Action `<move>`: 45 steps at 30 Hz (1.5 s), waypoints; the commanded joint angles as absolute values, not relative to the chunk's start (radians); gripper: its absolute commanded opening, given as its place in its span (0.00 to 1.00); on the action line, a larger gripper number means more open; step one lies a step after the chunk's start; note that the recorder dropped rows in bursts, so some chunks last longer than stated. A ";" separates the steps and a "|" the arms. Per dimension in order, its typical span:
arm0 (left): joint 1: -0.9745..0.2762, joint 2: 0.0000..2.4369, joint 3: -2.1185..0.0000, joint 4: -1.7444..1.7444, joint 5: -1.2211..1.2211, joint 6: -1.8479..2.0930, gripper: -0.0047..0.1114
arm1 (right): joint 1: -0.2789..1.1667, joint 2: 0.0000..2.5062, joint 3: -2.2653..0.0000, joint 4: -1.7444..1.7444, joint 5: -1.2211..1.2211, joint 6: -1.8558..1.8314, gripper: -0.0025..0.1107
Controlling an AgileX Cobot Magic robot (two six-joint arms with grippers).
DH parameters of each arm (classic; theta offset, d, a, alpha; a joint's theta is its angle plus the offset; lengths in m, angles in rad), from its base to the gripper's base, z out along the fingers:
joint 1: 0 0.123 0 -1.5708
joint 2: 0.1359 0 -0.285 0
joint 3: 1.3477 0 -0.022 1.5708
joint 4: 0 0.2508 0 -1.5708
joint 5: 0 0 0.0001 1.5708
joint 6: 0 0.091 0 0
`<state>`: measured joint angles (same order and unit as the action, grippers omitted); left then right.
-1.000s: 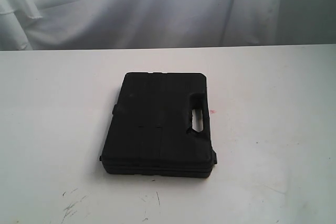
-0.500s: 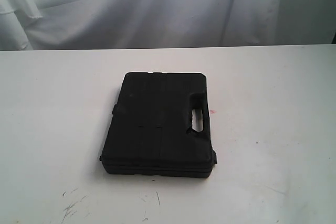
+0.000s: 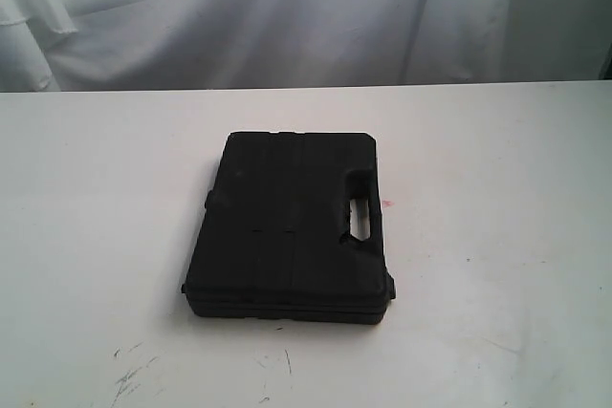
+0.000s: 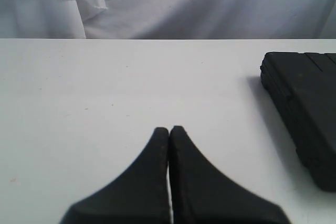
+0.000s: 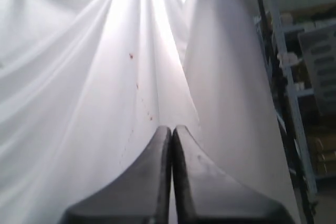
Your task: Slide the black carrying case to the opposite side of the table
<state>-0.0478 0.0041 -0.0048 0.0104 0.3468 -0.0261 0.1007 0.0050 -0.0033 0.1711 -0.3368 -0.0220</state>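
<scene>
The black carrying case [image 3: 292, 226] lies flat near the middle of the white table [image 3: 497, 265], its handle cut-out on the right side. Neither arm shows in the exterior view. In the left wrist view my left gripper [image 4: 169, 129] is shut and empty above the bare table [image 4: 105, 93], well apart from the case [image 4: 304, 108], which shows only at the picture's edge. My right gripper [image 5: 171, 128] is shut and empty, pointing at the white curtain [image 5: 79, 103]; the case and table are out of that view.
A white curtain [image 3: 287, 16] hangs behind the table's far edge. A small red speck [image 3: 386, 204] lies just right of the case, and dark scratches [image 3: 134, 375] mark the front left. Metal shelving [image 5: 310, 77] shows beside the curtain in the right wrist view.
</scene>
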 commanded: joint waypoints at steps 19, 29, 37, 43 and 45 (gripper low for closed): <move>-0.045 0.000 0.000 0.005 0.341 -0.025 0.04 | 0.099 0.556 -0.561 0.163 -0.024 0.011 0.02; -0.045 0.000 0.000 0.005 0.341 -0.025 0.04 | 0.099 0.951 -0.692 0.259 0.459 0.015 0.02; -0.045 0.000 0.000 0.005 0.341 -0.025 0.04 | 0.099 1.021 -0.692 0.253 0.596 0.013 0.02; -0.045 0.000 0.000 0.005 0.341 -0.025 0.04 | 0.099 1.038 -0.697 0.343 0.570 -0.109 0.02; -0.045 0.000 0.000 0.005 0.341 -0.025 0.04 | 0.099 1.060 -0.708 0.398 0.568 -0.169 0.02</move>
<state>-0.0478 0.0041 -0.0048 0.0104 0.3468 -0.0261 0.1007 1.0350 -0.6905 0.3296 0.5880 -0.0820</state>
